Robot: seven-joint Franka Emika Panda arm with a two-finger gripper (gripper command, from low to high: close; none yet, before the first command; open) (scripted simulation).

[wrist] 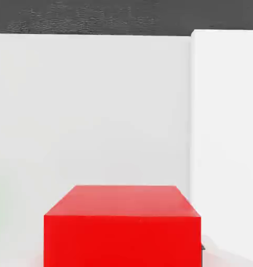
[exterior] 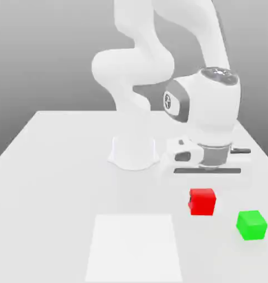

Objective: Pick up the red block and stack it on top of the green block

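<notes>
Below the arm's hand, jaws pinch the red block (exterior: 202, 200) beside the green block (exterior: 252, 224)

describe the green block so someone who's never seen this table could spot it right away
Start at the white robot arm standing at the back of the pale table, then follow it toward the exterior view's right to the hand hanging over a red block. The green block sits apart from the red one, further to the exterior view's right and nearer the camera, the same size but bright green.

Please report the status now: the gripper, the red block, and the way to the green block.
Gripper shut on red block, carried above table. Green block apart, toward the exterior view's right, top bare. Nothing between them.
</notes>
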